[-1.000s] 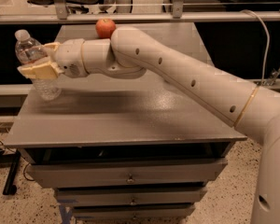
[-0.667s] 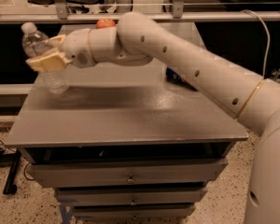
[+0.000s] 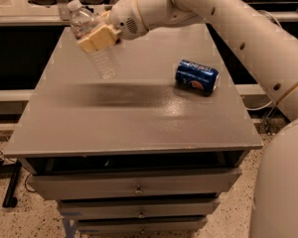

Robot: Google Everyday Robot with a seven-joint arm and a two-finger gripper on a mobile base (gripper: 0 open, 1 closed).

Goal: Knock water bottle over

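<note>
The water bottle (image 3: 105, 63) is clear ribbed plastic with a white cap. It leans with its cap up and to the left, over the back left part of the grey table (image 3: 139, 125). Its base looks to be just above the tabletop. My gripper (image 3: 97, 38) reaches in from the upper right. Its tan pads (image 3: 92, 42) are closed around the bottle's upper body. A blue Pepsi can (image 3: 197, 77) lies on its side to the right of the bottle, apart from it.
The table is a cabinet with drawers (image 3: 134, 187) below its front edge. My white arm (image 3: 248, 29) crosses the back right corner above the can. A pale metal rail runs behind the table.
My gripper has moved to the right with the bottle in it. The bottle now tilts more and looks lifted. The arm has swung back, so the Pepsi can shows.
</note>
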